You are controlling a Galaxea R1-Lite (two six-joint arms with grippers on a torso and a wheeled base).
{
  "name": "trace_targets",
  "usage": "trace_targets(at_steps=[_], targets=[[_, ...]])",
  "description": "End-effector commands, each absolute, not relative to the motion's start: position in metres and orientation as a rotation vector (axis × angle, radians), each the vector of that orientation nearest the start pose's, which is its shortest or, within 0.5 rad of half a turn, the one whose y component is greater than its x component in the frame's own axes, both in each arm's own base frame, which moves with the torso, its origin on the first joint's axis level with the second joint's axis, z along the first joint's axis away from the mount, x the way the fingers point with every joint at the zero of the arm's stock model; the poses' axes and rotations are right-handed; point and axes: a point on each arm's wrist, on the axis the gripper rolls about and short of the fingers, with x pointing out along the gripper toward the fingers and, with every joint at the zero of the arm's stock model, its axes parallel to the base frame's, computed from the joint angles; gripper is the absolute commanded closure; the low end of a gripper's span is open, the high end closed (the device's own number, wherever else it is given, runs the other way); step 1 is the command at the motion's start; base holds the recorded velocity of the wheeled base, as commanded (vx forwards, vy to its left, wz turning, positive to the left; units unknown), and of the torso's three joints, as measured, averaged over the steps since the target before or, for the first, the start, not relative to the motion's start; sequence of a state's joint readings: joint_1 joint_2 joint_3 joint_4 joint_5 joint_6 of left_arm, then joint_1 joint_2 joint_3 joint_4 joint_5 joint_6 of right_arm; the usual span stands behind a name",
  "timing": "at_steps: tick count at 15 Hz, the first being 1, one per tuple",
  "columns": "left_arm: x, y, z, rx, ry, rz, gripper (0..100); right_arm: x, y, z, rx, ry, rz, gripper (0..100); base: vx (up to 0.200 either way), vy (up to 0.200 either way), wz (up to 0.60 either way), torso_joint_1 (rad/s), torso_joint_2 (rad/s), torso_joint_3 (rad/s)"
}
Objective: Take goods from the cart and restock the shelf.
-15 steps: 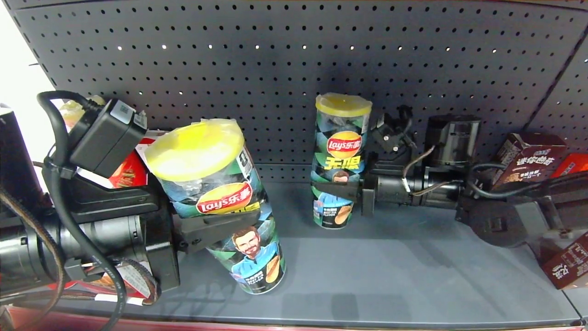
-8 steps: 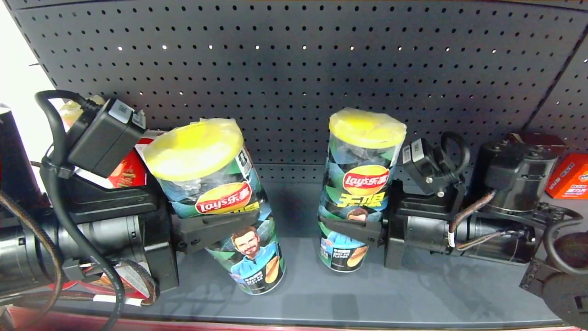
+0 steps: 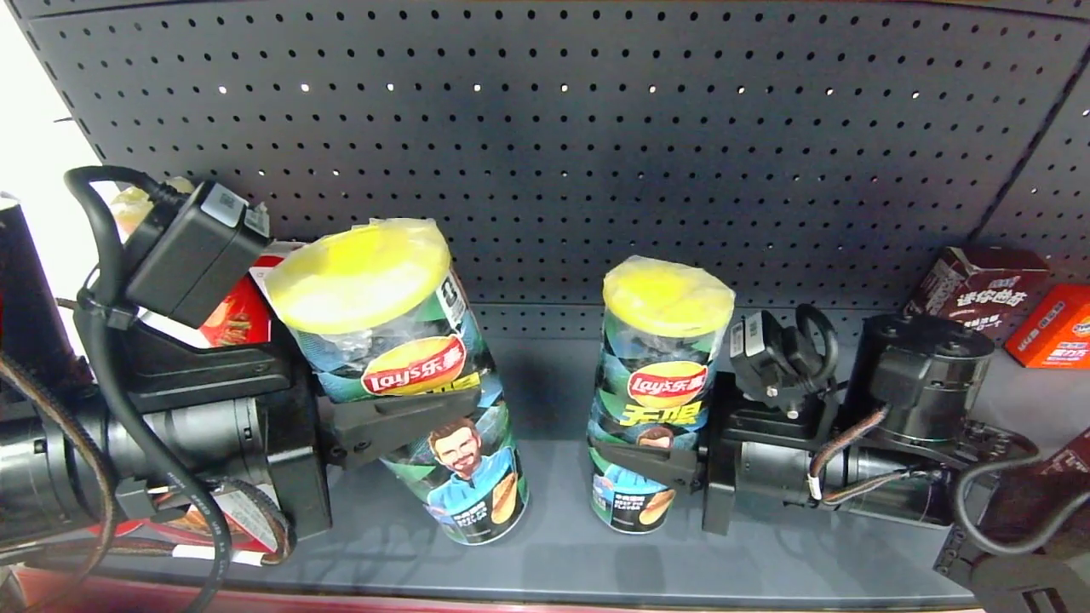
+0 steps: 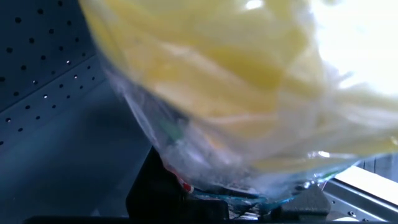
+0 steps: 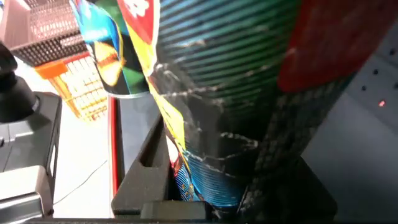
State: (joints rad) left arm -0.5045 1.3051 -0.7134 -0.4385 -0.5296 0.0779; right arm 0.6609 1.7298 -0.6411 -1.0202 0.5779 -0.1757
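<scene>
Two chip cans with yellow lids stand on the grey shelf (image 3: 553, 562). The left can (image 3: 400, 375) leans back to the left, its base near the shelf's front edge, and my left gripper (image 3: 400, 421) is shut on its middle. Its yellow lid (image 4: 249, 74) looms close in the left wrist view. The right can (image 3: 656, 400) stands nearly upright about a hand's width to the right, with my right gripper (image 3: 651, 460) shut on its lower half. The same can (image 5: 224, 99) is wedged between the dark fingers (image 5: 155, 168) in the right wrist view.
A dark pegboard (image 3: 545, 128) backs the shelf. Red snack packs (image 3: 238, 315) lie behind my left arm. At the far right stand a brown box (image 3: 979, 285) and an orange box (image 3: 1052, 328). In the right wrist view an orange basket (image 5: 68, 81) sits below the shelf.
My right gripper has brought its can forward from the pegboard to the front of the shelf and then lowered it. The left gripper and its can have stayed put.
</scene>
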Motion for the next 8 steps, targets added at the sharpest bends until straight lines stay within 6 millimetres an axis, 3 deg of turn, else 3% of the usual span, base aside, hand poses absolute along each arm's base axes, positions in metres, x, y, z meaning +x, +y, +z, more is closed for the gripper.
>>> trace_targets(at_steps=[1, 8], targets=[[0.176, -0.110, 0.239, 0.069, 0.122, -1.036, 100, 0.227, 0.192, 0.162, -0.157, -0.010, 1.244, 100, 0.000, 0.000, 0.00, 0.000, 0.00, 0.000], [0.176, -0.110, 0.239, 0.069, 0.122, -1.036, 100, 0.229, 0.197, 0.152, -0.173, 0.012, 1.248, 100, 0.000, 0.000, 0.00, 0.000, 0.00, 0.000]])
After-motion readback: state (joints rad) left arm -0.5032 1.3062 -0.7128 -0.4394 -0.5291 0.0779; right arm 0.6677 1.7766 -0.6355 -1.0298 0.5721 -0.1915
